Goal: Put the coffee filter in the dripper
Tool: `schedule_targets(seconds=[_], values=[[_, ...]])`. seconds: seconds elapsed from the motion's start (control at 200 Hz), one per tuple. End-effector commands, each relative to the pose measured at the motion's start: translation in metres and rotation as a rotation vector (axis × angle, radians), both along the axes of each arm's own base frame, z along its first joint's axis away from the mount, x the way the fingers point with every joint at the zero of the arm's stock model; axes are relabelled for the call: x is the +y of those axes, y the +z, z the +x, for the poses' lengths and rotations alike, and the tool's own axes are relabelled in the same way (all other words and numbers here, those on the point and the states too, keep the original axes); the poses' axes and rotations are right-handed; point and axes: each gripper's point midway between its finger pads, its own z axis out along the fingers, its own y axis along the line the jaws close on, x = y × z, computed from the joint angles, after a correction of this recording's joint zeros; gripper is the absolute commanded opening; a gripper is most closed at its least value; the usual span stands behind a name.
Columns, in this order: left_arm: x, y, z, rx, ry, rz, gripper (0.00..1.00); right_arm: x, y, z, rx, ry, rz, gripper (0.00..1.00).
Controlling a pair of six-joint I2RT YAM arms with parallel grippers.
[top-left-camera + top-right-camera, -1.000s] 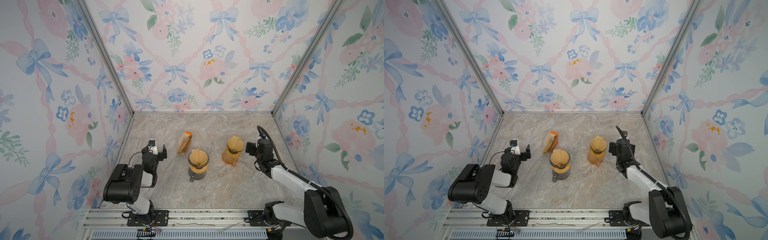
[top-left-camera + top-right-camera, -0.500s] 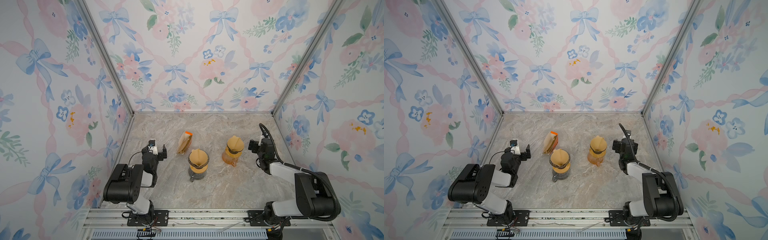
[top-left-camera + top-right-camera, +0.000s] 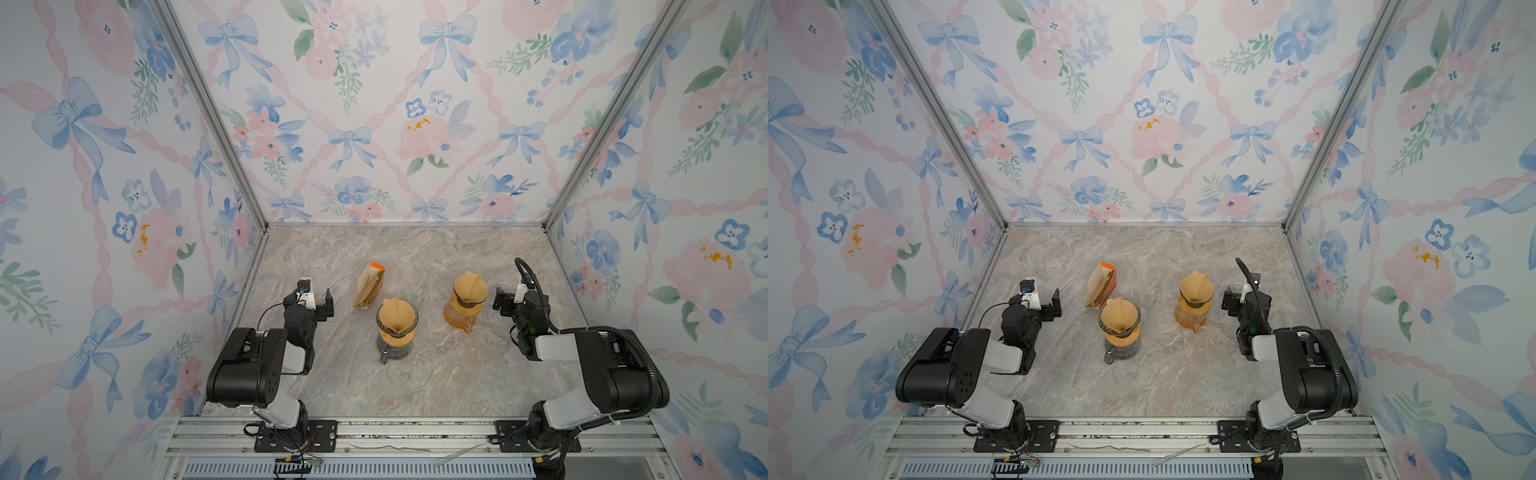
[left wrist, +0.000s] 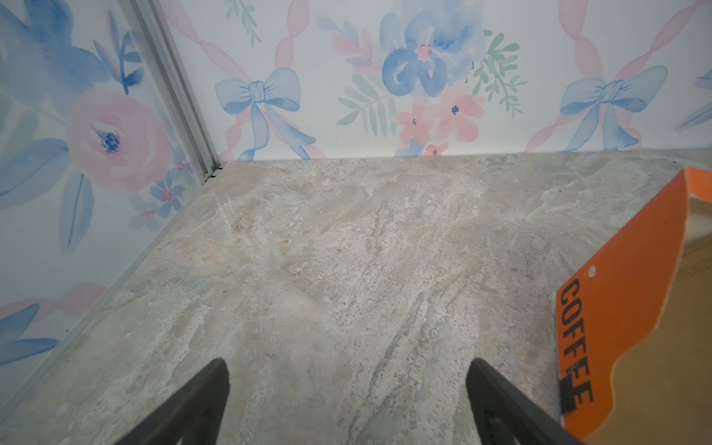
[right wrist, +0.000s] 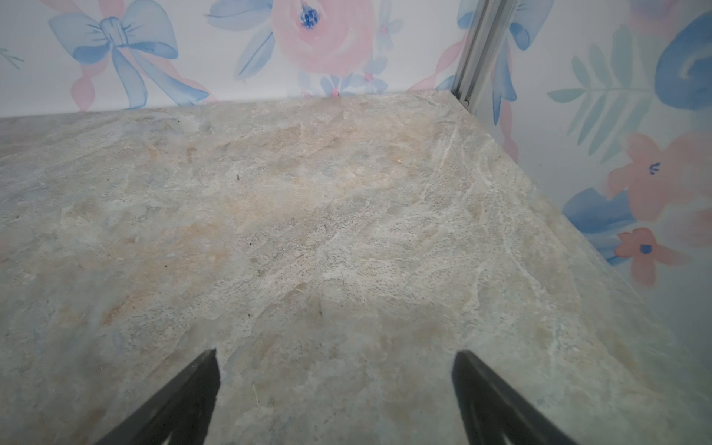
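Two arms low over the table, left tool and right tool spread wide, empty.

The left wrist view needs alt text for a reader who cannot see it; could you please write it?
The left gripper stands open and empty, its black fingers above a marble-patterned table. An orange coffee filter pack printed COFFEE is partly in view beside it, with floral wallpaper behind.

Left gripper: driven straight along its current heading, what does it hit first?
Way looks free: the left gripper, jaws open, points over bare table toward the back wall, likely first contact. The orange filter pack sits beside that line; depth unclear.
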Motion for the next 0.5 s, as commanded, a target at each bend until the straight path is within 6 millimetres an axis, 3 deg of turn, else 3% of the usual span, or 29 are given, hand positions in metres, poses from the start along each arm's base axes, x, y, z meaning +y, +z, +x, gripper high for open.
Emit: schedule_targets(seconds=[0.0,0.33,0.495], values=[[-0.002,0.004,0.002,-0.017,-0.012,0.005,0.98,0.001,0.011,0.005,-0.048,0.014,-0.012,0.96],[-0.002,0.004,0.002,-0.017,-0.012,0.005,0.98,0.012,0.011,0.006,-0.037,0.055,-0.049,0.96],[-0.002,0.005,0.002,-0.017,-0.010,0.005,0.98,0.016,0.015,-0.004,-0.107,0.130,0.000,0.96]])
